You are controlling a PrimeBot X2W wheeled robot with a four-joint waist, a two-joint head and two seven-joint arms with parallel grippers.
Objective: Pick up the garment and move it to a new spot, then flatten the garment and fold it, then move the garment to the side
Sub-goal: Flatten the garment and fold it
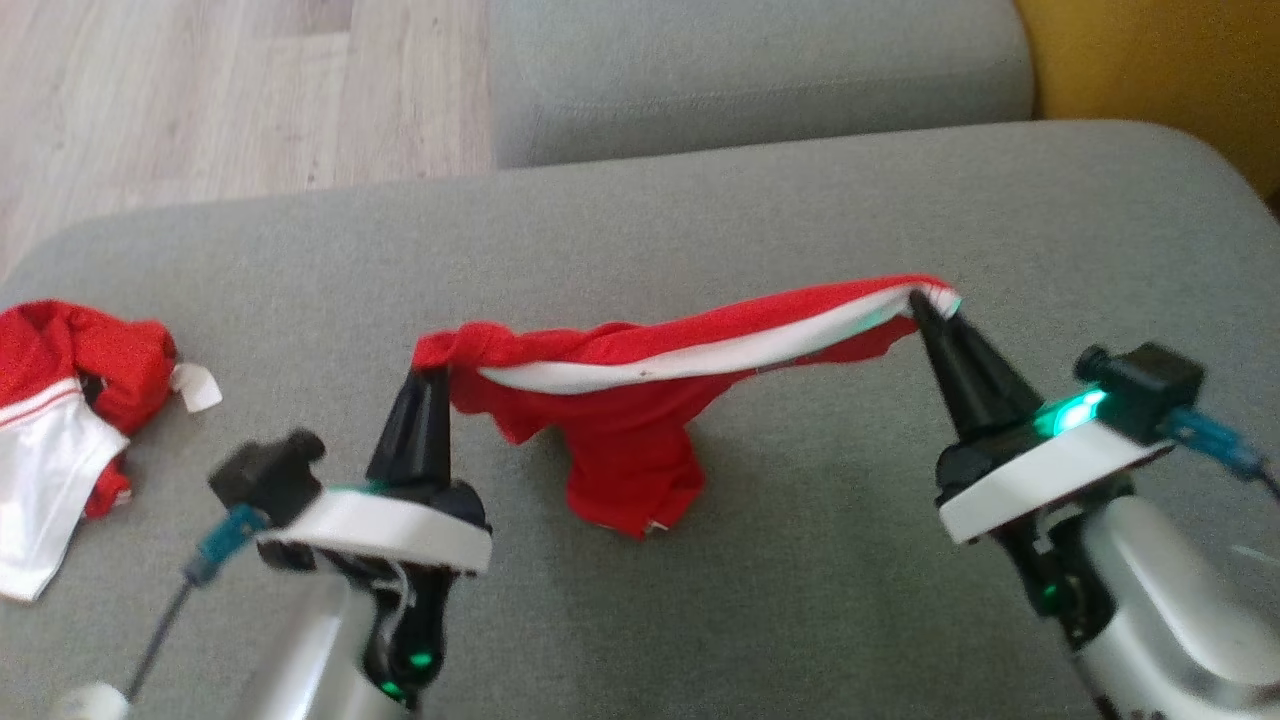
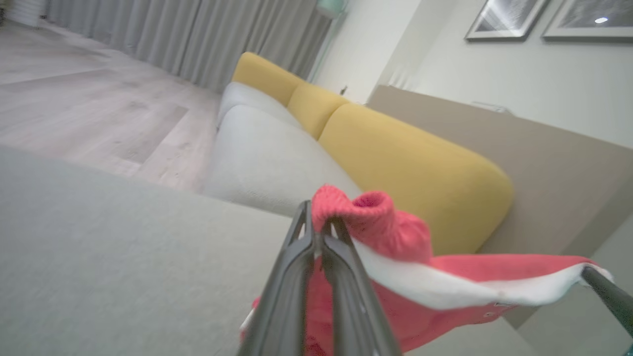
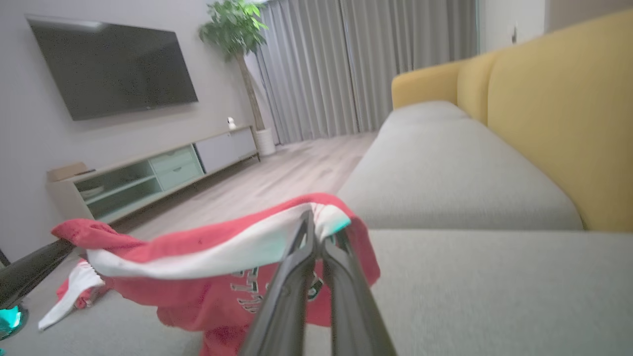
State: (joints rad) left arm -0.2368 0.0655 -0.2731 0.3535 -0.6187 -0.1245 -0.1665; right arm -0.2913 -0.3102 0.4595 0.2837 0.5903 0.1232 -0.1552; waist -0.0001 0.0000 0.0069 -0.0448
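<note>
A grey sofa (image 1: 760,220) takes up most of the head view, its wide seat in front and another grey cushion behind. A yellow backrest (image 1: 1150,60) shows at the far right corner and pale wood floor (image 1: 200,100) at the upper left. In the right wrist view grey curtains (image 3: 346,64) hang at the far end of the room. A dark TV (image 3: 109,69) sits on the wall over a low cabinet (image 3: 148,178), near a plant (image 3: 232,24). The garment (image 1: 640,430), red with a white band (image 1: 700,360) along its upper edge, is held up over the middle of the seat, stretched between the two claws. The band runs nearly taut and is higher at the right end, while the red cloth under it sags in a bunched fold towards the cushion; whether that fold touches the seat I cannot tell. Pale lettering (image 3: 247,291) shows on the hanging cloth. A second garment (image 1: 70,400), red and white, lies crumpled on the seat at the far left, well apart from the held one. The left claw (image 1: 430,378) is clenched on the garment's bunched red left end, with cloth bulging past its tips. The right claw (image 1: 918,300) is clenched on the right end, its tips pinching the white band.
</note>
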